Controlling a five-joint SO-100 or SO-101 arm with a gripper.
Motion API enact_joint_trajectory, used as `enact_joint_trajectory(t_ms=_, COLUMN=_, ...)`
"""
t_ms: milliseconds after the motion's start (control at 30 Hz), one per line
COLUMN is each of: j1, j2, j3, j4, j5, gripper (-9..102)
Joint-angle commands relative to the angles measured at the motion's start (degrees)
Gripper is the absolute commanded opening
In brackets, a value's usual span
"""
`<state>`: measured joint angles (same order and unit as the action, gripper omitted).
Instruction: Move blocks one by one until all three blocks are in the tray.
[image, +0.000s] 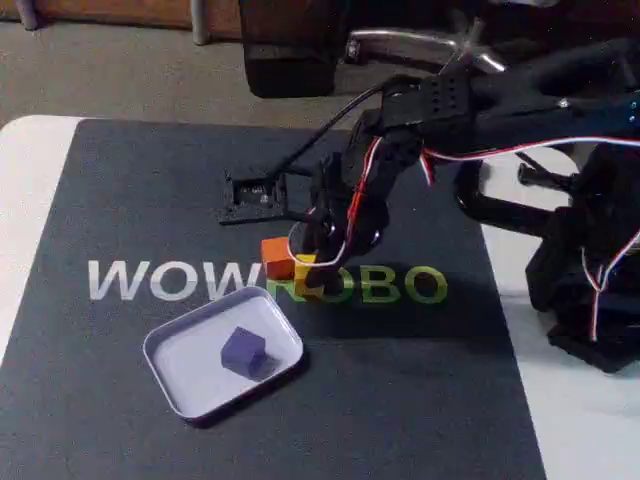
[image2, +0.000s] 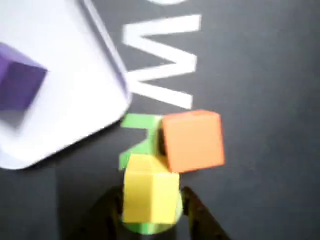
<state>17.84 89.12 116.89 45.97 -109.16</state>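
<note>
Wrist view | tool (image2: 150, 212) pinching yellow block (image2: 150, 192) | orange block (image2: 192, 141) touching it

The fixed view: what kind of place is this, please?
Probably a hobbyist's desk or small lab bench set up for robot practice: a dark printed mat covers a white table, a clamp fixes the arm to the table edge, and carpeted floor shows behind.
</note>
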Motion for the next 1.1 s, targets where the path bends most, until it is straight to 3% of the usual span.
enact_joint_trajectory(t_ms=0, j1=0.1, j2=0.2, j3=-2.5, j4=-0.8, j5=0.4, gripper=11)
enact_joint_trajectory(t_ms=267, j1=0.3, j2=-0.4, j3=-3.0, j4=-1.1, j5=0.4, gripper=6)
enact_joint_trajectory(t_ms=500, j1=-0.1, j2=1.1, j3=-3.0, j4=-1.1, j5=1.3, gripper=-8)
enact_joint_trajectory(t_ms=1067, j1=-9.1, j2=9.1, j3=-4.5, j4=-4.3, j5=10.2, gripper=-8)
